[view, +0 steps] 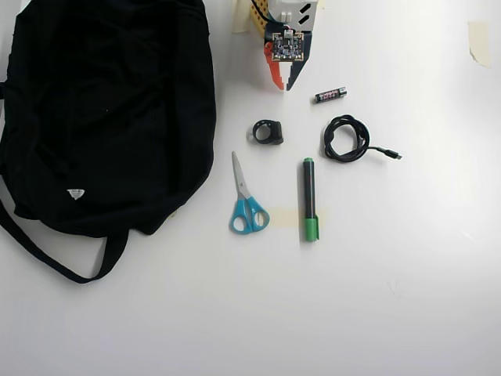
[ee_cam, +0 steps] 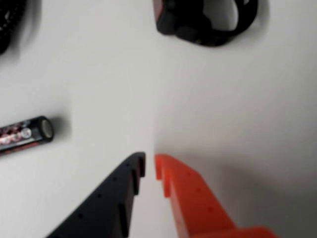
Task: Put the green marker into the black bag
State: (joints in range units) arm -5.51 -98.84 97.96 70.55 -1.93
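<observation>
Overhead view: we hover our gripper (view: 283,86), jaws nearly together and empty, well short of the green marker (view: 309,199); the black bag (view: 102,110) waits alongside.

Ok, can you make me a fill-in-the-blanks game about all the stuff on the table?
1. In the overhead view, the scissors have handles coloured ____.
2. The green marker lies between the scissors and the coiled black ____.
3. The biggest thing on the table is the black ____.
4. The claw has one black finger and one ____ finger, and holds nothing.

Missing words: blue; cable; bag; orange
</observation>
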